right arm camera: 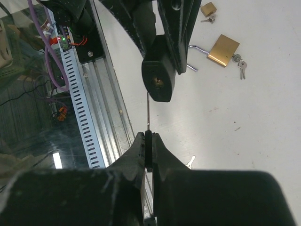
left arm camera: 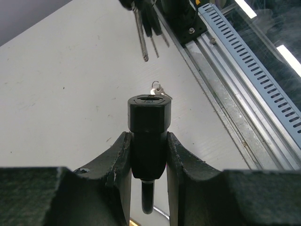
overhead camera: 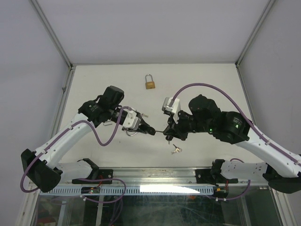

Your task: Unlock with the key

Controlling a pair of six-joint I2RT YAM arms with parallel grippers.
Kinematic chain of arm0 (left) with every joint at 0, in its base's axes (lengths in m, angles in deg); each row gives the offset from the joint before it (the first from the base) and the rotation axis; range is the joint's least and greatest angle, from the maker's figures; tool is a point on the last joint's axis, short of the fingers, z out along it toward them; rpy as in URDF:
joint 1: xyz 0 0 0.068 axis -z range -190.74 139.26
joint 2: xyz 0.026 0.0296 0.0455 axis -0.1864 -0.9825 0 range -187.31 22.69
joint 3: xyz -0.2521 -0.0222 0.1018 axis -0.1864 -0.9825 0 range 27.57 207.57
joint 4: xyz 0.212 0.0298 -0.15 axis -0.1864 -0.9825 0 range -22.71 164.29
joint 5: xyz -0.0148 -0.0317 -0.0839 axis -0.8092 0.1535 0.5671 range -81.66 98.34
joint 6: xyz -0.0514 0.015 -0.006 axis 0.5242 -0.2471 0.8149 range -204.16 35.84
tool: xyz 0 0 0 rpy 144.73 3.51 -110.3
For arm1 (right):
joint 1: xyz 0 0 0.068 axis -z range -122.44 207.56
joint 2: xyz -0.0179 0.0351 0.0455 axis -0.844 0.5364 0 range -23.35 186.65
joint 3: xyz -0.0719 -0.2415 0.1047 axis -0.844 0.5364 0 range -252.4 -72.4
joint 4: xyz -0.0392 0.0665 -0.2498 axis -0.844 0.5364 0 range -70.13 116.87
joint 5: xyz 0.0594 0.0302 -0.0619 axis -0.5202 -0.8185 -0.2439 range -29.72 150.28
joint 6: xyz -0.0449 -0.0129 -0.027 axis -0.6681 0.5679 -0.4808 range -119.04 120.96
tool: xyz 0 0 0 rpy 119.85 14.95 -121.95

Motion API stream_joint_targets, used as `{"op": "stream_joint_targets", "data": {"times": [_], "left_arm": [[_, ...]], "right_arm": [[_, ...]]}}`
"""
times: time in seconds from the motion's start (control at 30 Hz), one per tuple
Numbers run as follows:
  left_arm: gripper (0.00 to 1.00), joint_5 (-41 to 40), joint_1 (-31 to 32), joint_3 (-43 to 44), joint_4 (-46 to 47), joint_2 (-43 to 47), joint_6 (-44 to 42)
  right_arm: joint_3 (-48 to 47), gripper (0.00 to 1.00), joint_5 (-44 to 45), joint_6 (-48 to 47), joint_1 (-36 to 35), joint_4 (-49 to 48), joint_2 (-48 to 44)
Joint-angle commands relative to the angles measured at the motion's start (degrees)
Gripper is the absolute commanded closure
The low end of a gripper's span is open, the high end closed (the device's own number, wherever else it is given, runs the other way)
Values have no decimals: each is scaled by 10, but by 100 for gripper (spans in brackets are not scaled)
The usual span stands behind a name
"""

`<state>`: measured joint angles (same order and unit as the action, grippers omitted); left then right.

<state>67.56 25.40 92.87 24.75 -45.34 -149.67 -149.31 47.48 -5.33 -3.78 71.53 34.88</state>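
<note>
Our left arm point(overhead camera: 60, 142) & right arm point(overhead camera: 269, 144): white links, blk joints, purple cables point(overhead camera: 207, 85); left gripper point(overhead camera: 151, 132) & right gripper point(overhead camera: 168, 135) blk too.

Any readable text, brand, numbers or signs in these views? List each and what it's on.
None readable in any view.
On the larger brass padlock: no legible marking on its face.
On the smaller brass padlock: too small to tell.
On the far brass padlock in the top view: too small to tell.
On the black lock: no lettering visible.
</note>
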Motion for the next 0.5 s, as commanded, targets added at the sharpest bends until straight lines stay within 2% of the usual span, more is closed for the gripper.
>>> {"op": "stream_joint_targets", "data": {"times": [0.0,0.2,0.33,0.47], "left_arm": [[100,66,19,30,43,11,-19],[100,46,30,53,38,10,-35],[100,29,30,86,-32,-7,-81],[100,35,30,95,-39,-18,-80]], "right_arm": [[2,100,16,-16,-4,-42,-15],[16,100,-16,-25,-5,-56,-12],[35,100,-25,-24,-5,-74,-38],[39,100,-26,-22,-7,-71,-31]]}}
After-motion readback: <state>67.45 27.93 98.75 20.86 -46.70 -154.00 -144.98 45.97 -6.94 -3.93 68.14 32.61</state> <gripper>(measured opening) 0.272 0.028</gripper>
